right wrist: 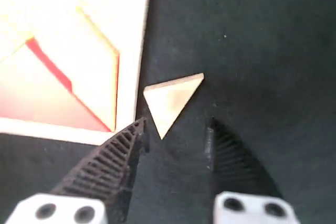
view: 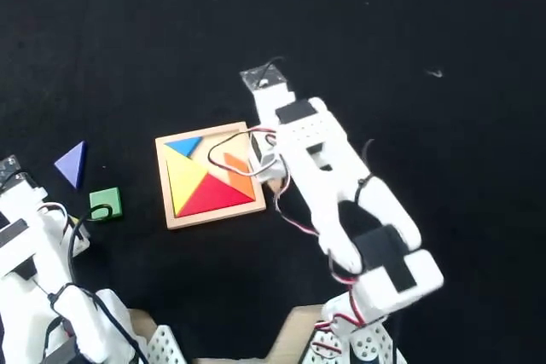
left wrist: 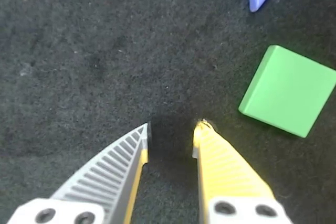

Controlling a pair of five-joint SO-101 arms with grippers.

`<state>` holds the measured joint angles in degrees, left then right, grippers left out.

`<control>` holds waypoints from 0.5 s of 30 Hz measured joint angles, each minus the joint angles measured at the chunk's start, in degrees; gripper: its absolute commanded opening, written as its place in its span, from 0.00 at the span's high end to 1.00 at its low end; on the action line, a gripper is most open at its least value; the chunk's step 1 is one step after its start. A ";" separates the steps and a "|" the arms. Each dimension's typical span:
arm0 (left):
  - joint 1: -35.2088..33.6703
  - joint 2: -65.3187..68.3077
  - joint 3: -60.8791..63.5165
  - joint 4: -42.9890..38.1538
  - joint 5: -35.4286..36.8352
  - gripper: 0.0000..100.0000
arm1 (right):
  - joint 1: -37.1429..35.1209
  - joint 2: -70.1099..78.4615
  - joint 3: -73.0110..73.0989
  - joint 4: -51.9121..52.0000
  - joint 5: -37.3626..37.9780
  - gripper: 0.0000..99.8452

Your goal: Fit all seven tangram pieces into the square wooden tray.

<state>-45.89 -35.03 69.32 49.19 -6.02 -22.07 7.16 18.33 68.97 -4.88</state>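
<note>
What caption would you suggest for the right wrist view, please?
Right gripper open near a small pale triangle lying on the black cloth beside the wooden tray.

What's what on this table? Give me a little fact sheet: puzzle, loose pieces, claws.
Tray: wooden tray holding blue piece, yellow piece, red piece, orange piece
Loose on cloth: purple triangle, green square, pale triangle beside the tray
Left gripper: open, near green square
Right gripper: open around pale triangle's corner
</note>
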 measured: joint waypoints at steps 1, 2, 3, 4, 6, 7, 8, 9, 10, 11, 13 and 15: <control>0.00 0.00 0.00 0.00 0.00 0.85 | -0.09 1.32 -1.32 0.26 -0.79 0.80; 0.00 0.00 0.00 0.00 0.00 0.85 | -0.35 2.73 -2.64 0.35 -1.76 0.80; 0.00 0.00 0.00 0.00 0.00 0.85 | -0.79 4.31 -3.78 0.35 -2.99 0.80; 0.00 0.00 0.00 0.00 0.00 0.85 | -1.32 5.80 -4.84 0.35 -4.04 0.80; 0.00 0.00 0.00 0.00 0.00 0.85 | -2.11 8.53 -6.51 0.35 -5.71 0.80; 0.00 0.00 0.00 0.00 0.00 0.85 | -2.29 9.49 -7.12 0.35 -6.15 0.80; 0.00 0.00 0.00 0.00 0.00 0.85 | -2.37 10.29 -7.56 0.35 -6.42 0.80; 0.00 0.00 0.00 0.00 0.00 0.85 | -2.37 10.73 -7.82 0.35 -6.59 0.80; 0.00 0.00 0.00 0.00 0.00 0.85 | -2.37 10.99 -7.91 0.35 -6.59 0.80; 0.00 0.00 0.00 0.00 0.00 0.85 | -2.37 10.99 -7.91 0.44 -6.59 0.80; 0.00 0.00 0.00 0.00 0.00 0.85 | -2.37 10.99 -7.91 0.53 -6.68 0.80; 0.00 0.00 0.00 0.00 0.00 0.85 | -2.37 11.43 -7.91 0.44 -6.68 0.80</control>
<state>-45.89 -35.03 69.32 49.19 -6.02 -24.44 18.59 10.42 69.41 -11.56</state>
